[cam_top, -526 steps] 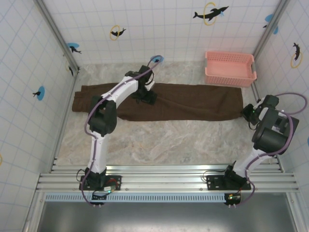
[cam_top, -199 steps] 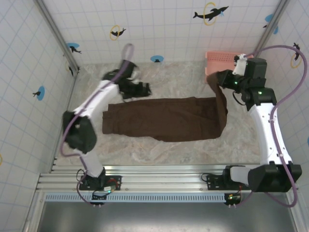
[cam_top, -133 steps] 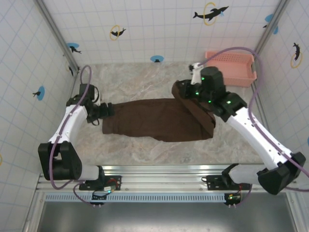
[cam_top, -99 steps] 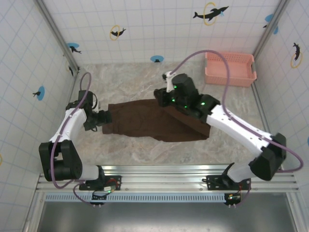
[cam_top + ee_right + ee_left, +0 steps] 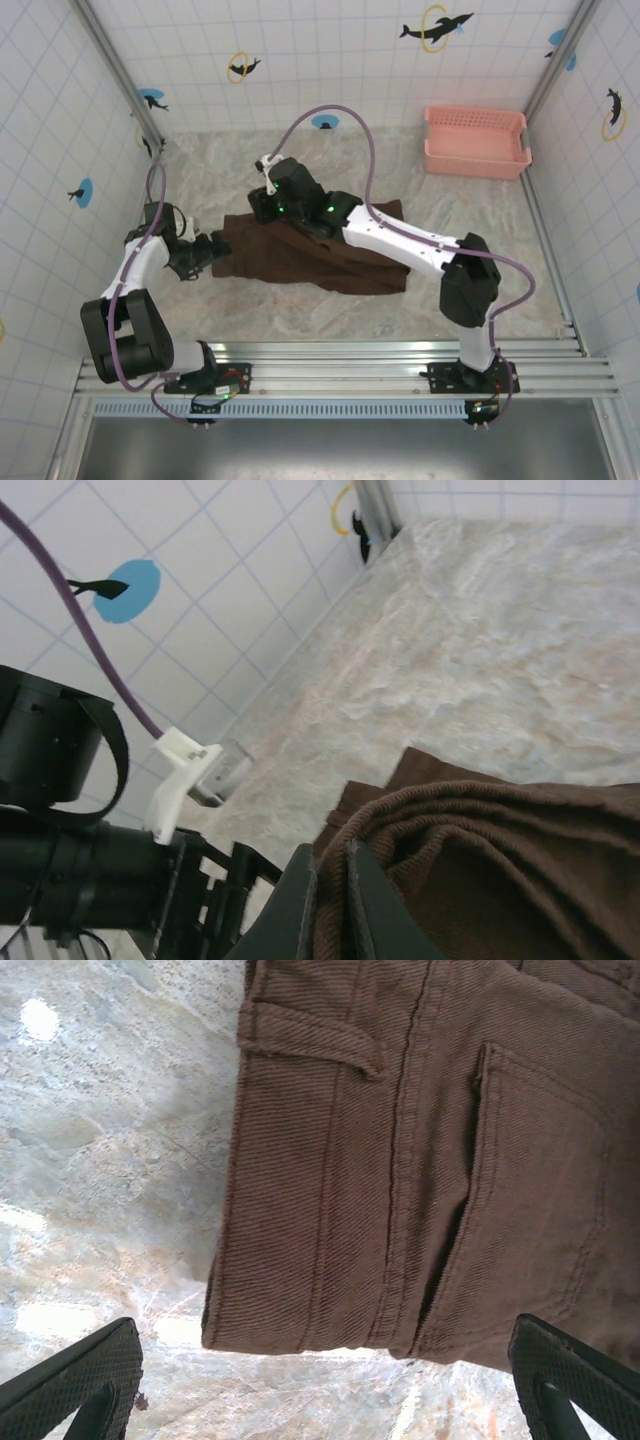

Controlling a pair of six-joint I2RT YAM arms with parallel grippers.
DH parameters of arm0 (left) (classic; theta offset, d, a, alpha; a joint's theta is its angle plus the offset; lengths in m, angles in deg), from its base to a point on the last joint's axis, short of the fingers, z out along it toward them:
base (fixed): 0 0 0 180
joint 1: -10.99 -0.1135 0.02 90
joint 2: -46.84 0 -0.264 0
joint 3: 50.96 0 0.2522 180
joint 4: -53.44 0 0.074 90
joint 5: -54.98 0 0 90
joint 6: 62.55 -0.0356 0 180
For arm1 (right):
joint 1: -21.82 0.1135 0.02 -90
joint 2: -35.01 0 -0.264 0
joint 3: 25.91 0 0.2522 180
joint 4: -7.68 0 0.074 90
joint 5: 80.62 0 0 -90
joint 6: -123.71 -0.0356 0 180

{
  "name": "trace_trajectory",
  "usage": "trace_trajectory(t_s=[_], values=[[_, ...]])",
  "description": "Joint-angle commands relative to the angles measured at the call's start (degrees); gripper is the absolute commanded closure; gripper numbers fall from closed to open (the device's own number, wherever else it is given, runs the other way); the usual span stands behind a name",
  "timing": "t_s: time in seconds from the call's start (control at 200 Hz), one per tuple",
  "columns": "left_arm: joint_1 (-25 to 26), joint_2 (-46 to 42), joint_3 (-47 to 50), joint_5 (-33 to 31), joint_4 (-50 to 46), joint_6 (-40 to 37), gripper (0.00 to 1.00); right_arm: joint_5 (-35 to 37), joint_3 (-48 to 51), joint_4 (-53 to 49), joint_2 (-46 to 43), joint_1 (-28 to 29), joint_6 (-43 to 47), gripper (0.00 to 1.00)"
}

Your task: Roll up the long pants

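The long pants (image 5: 290, 262) lie dark brown on the marble table, folded over on themselves, with the waistband at the left. My right gripper (image 5: 262, 210) reaches far left across them, shut on a bunch of the brown cloth (image 5: 500, 880). In the right wrist view the fingers (image 5: 318, 905) pinch a fold of that cloth. My left gripper (image 5: 208, 250) sits at the waistband end, just left of the cloth. In the left wrist view it (image 5: 322, 1395) stands wide open over bare table, with the back pocket and belt loop of the pants (image 5: 420, 1140) just beyond it.
A pink basket (image 5: 477, 142) stands at the back right against the tiled wall. Tiled walls close in the left, back and right sides. Bare marble table (image 5: 300, 330) lies in front of the pants. The right arm's links span the middle of the table.
My right gripper has carried the leg ends from the right side leftward over the pants, doubling them. My left gripper has moved from the back to the waistband's left end.
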Motion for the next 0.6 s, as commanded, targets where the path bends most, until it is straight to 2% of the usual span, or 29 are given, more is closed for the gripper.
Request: trace_trajectory(t_s=[0.0, 0.195, 0.28, 0.345, 0.41, 0.525, 0.596], values=[[-0.1, 0.0, 0.2, 2.3, 0.9, 0.2, 0.03, -2.8, -5.1, 3.9, 6.2, 2.1, -2.7, 1.00], [-0.3, -0.2, -0.8, -1.0, -1.1, 0.3, 0.03, -5.4, -10.3, 3.2, 16.2, 4.9, -7.8, 1.00], [-0.4, -1.1, -1.2, -3.1, -2.0, 0.8, 0.03, -6.8, -10.5, 2.8, 18.8, 6.0, -9.7, 0.92], [-0.7, -2.5, -1.5, -5.0, -2.8, 1.1, 0.03, -8.8, -10.0, 4.0, 18.8, 6.3, -10.7, 0.74], [-0.8, -4.3, -2.2, -8.1, -4.2, 1.0, 0.03, -9.9, -9.3, 4.7, 18.3, 6.0, -10.0, 0.63], [-1.0, -8.2, -4.3, -14.0, -7.0, -0.2, 0.03, -9.5, -8.4, 3.1, 12.6, 4.2, -6.3, 0.54], [-1.1, -9.8, -6.3, -15.2, -8.5, -0.7, 0.03, -10.8, -8.2, 1.6, 8.7, 2.2, -5.0, 0.51]])
